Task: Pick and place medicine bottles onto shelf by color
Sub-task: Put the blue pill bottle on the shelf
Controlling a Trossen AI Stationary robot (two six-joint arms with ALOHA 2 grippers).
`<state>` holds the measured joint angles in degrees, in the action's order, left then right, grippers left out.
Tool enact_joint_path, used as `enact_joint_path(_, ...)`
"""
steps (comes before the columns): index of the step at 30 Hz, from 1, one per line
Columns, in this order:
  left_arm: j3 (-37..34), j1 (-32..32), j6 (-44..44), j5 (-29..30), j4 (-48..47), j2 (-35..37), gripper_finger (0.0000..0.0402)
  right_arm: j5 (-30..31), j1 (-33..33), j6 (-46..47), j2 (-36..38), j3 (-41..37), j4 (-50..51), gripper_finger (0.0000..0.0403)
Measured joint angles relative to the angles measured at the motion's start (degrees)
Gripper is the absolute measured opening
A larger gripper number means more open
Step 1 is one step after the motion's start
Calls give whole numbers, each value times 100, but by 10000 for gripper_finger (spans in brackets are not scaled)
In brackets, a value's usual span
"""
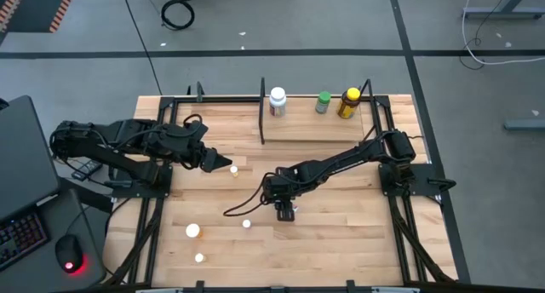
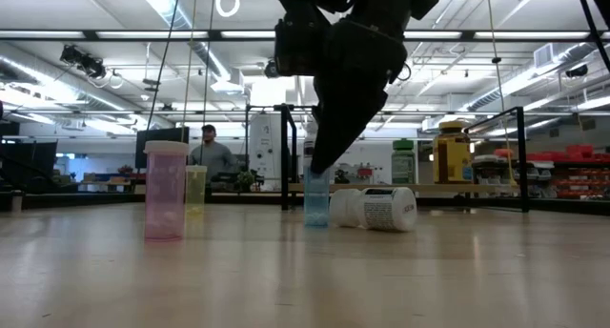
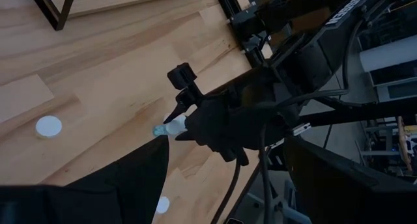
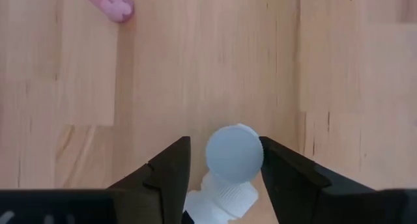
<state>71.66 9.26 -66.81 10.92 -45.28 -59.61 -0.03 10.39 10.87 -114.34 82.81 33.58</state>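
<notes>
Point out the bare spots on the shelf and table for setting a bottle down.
Shelf: free left of the white bottle; crowded at the green bottle and yellow bottle. Table: bare right of the right gripper; small bottles dot the left front.

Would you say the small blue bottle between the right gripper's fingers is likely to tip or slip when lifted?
Probably tippy: the blue bottle stands tall and narrow. Its smooth round cap may slip between the right gripper fingers. The white bottle lying beside it could roll if nudged.
</notes>
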Motion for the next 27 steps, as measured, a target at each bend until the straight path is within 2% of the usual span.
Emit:
enact_joint_path(11, 0, -2, 0, 0, -2, 0, 306, 2, 0, 6, 0, 0, -52, 183)
enact_joint_path(21, 0, -2, 2, 0, -70, 0, 306, 44, 0, 7, 0, 2, -40, 128)
enact_joint_path(27, 0, -2, 2, 0, -66, 0, 306, 101, -34, -39, 0, 11, 32, 132)
